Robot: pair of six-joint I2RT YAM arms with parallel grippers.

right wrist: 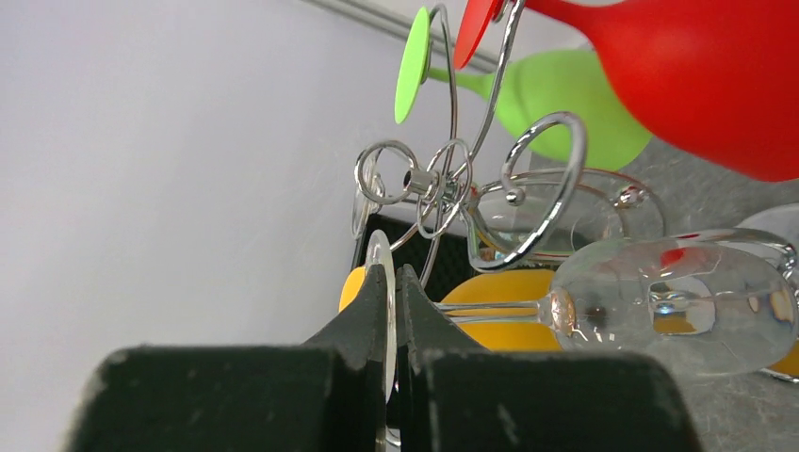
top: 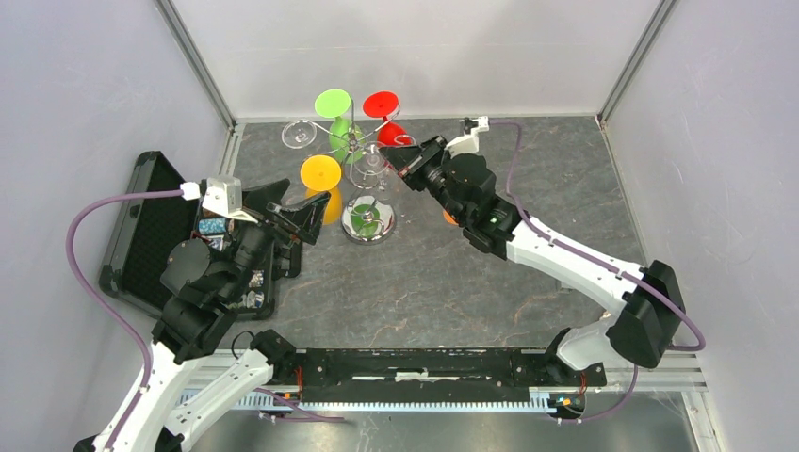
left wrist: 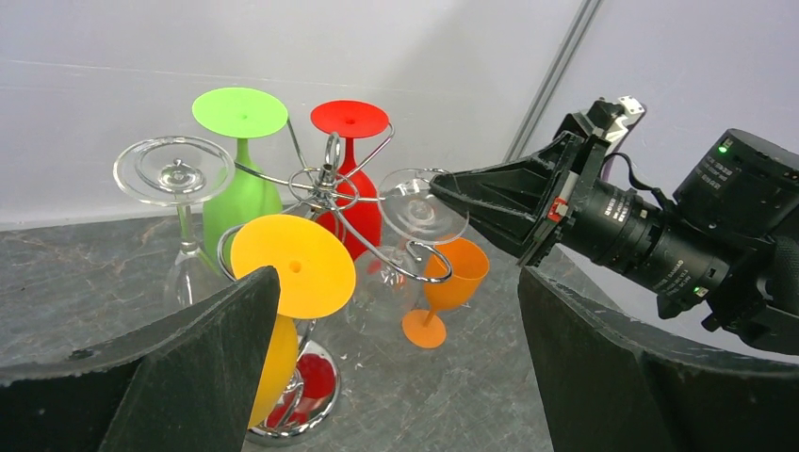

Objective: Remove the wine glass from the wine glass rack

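The chrome wine glass rack (top: 350,141) stands at the back middle of the table, and its arms also show in the left wrist view (left wrist: 325,184) and the right wrist view (right wrist: 443,184). My right gripper (top: 388,153) is shut on the foot rim of a clear wine glass (right wrist: 697,301), whose foot (left wrist: 422,205) lies over a spiral arm. I cannot tell whether it still rests on the wire. My left gripper (top: 300,205) is open and empty beside the hanging yellow glass (left wrist: 292,266).
Green (left wrist: 240,113), red (left wrist: 350,120) and a second clear glass (left wrist: 174,169) hang on the rack. An orange glass (left wrist: 450,273) stands on the table to the right of it. A black case (top: 141,226) lies at the left. White walls close the back and sides.
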